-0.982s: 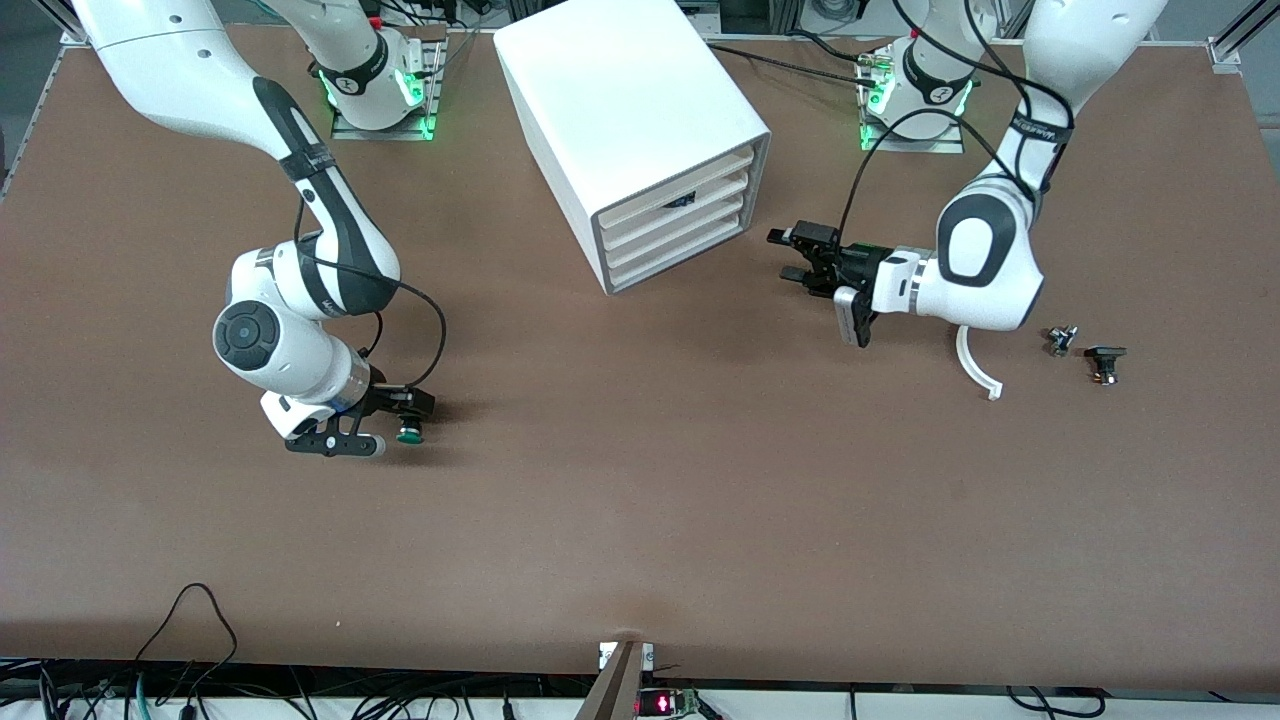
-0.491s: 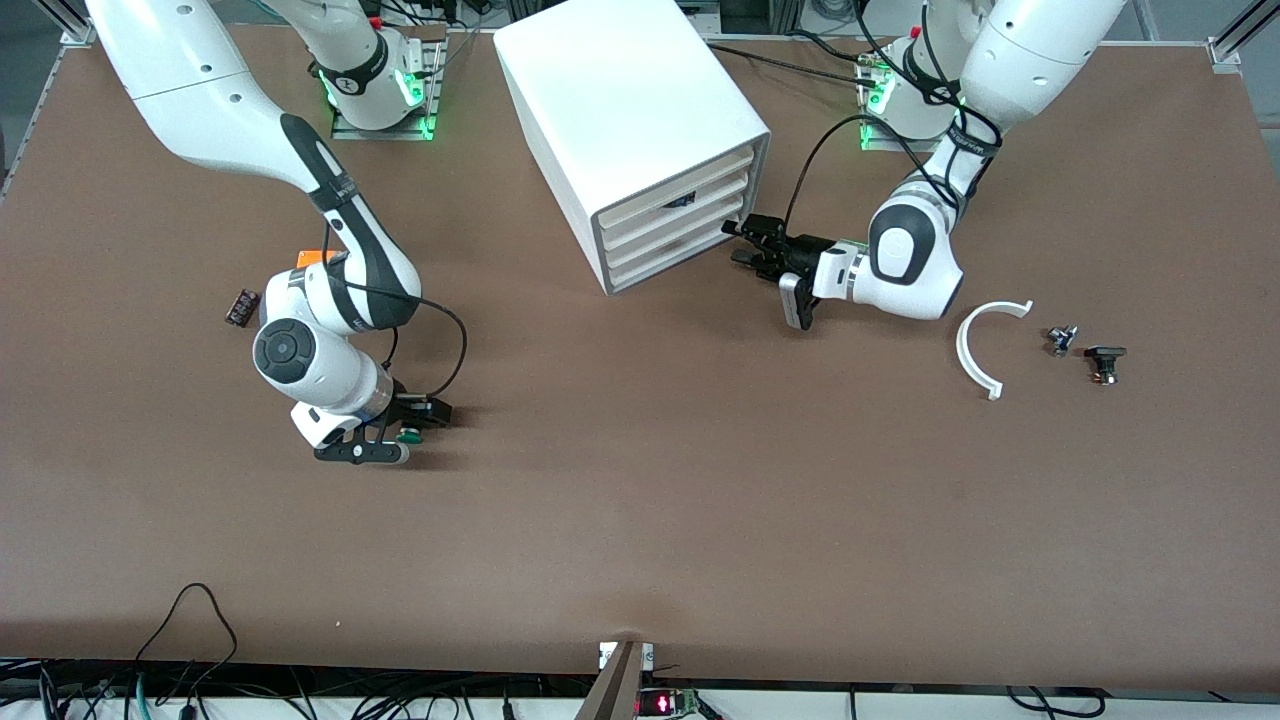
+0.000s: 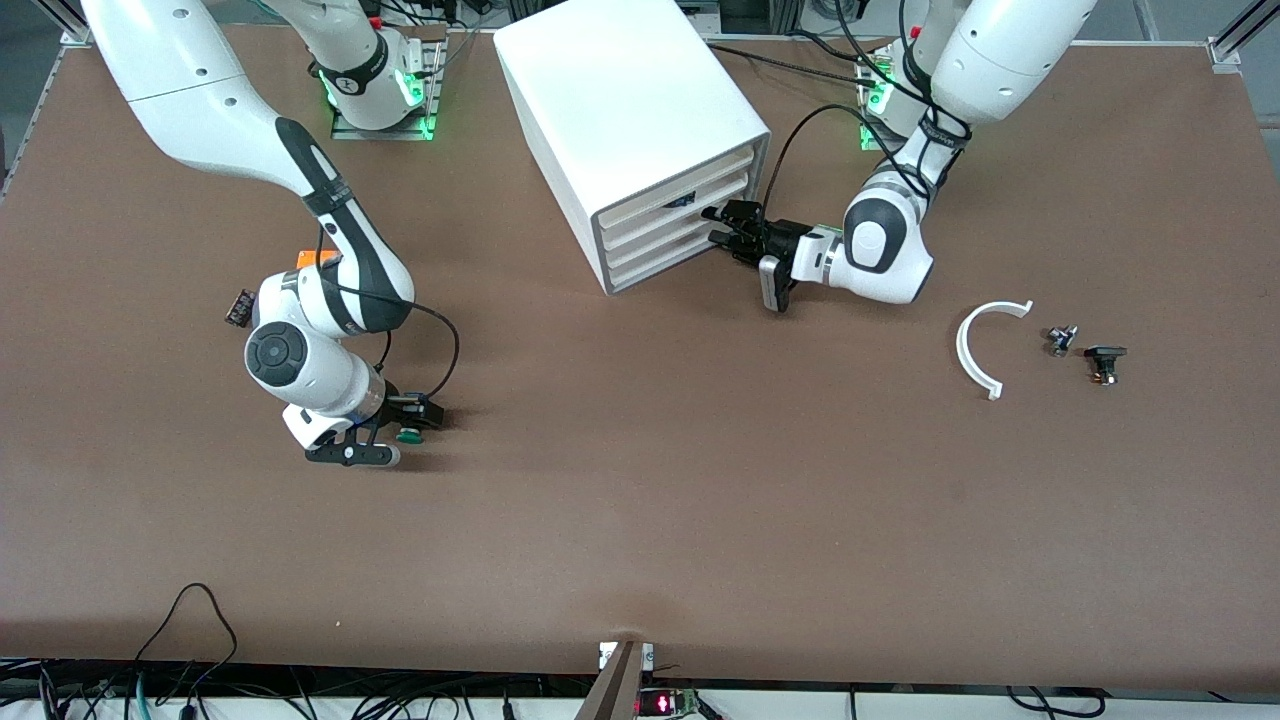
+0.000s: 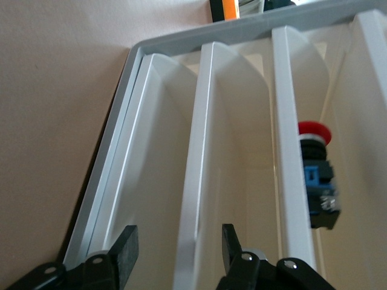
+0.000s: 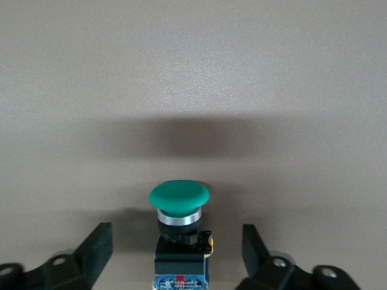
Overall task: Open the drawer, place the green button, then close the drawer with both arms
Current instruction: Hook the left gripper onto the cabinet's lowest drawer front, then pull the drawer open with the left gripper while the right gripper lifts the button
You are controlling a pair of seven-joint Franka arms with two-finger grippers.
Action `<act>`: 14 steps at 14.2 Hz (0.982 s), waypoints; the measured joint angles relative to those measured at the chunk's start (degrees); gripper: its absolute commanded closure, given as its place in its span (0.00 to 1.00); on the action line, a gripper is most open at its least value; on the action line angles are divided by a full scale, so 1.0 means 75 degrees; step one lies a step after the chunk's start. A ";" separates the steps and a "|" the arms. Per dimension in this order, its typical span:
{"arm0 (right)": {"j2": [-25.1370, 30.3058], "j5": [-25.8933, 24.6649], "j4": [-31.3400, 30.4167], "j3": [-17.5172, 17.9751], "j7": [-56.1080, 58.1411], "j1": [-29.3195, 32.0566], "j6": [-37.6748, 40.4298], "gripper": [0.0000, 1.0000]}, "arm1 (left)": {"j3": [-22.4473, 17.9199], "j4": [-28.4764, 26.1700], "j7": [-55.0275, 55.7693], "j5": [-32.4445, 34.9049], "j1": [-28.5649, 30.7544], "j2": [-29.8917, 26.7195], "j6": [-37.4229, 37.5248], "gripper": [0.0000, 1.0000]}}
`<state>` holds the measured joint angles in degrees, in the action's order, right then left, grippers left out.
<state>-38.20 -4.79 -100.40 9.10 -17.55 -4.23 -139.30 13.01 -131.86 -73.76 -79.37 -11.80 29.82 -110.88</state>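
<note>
- Front view: a white cabinet (image 3: 632,130) stands at the table's robot end, midway between the two arms' bases, its four drawer fronts angled toward the left arm's end. The left gripper (image 3: 722,228) reaches in sideways and is at the fronts, about level with the lower drawers. The drawer (image 3: 675,258), lowest of the four, looks shut.
- The right gripper (image 3: 405,434) is low over the table toward the right arm's end, with the green-capped button (image 3: 408,435) at its tip.
- Left wrist view: the left gripper (image 4: 175,248) has its fingers spread either side of a white drawer edge. I cannot tell which drawer that edge belongs to. A red-capped part (image 4: 315,175) sits inside the cabinet.
- Right wrist view: the button (image 5: 179,232) lies between the fingers of the right gripper (image 5: 178,251), clear of both, cap pointing away from the wrist. Its long axis lies flat, square to the fingers, so they would close on the body's sides.
</note>
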 measured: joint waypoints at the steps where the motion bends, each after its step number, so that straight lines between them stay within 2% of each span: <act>1: -0.0003 0.0000 0.0000 0.0000 0.0000 0.0003 0.0000 0.35 | 0.0016 -0.0002 -0.0132 -0.0041 0.0000 0.0084 0.0000 0.95; 2: -0.0007 0.0000 0.0000 0.0000 0.0000 0.0003 0.0000 0.46 | 0.0036 -0.0002 -0.0205 -0.0067 0.0000 0.0132 0.0000 1.00; 4: -0.0029 0.0000 0.0000 0.0000 0.0000 0.0003 0.0001 0.91 | 0.0060 0.0015 -0.0244 -0.0091 0.0002 0.0131 0.0094 1.00; 5: -0.0048 0.0000 0.0000 0.0000 -0.0001 0.0003 0.0001 1.00 | 0.0064 0.0021 -0.0249 -0.0091 0.0002 0.0105 0.0155 1.00; 11: -0.0055 0.0000 0.0044 -0.0002 0.0054 0.0039 -0.0006 1.00 | 0.0011 0.0116 -0.0286 -0.0075 0.0112 0.0097 0.0140 1.00; 14: -0.0055 0.0044 0.0431 0.0008 0.0035 0.0086 0.0487 1.00 | -0.0046 0.0561 -0.0034 0.0568 0.0505 0.0098 0.0114 1.00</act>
<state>-38.61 -4.46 -97.16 9.15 -17.29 -3.58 -135.65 12.66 -127.65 -74.02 -75.11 -8.01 30.56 -110.03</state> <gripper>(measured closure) 0.604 0.859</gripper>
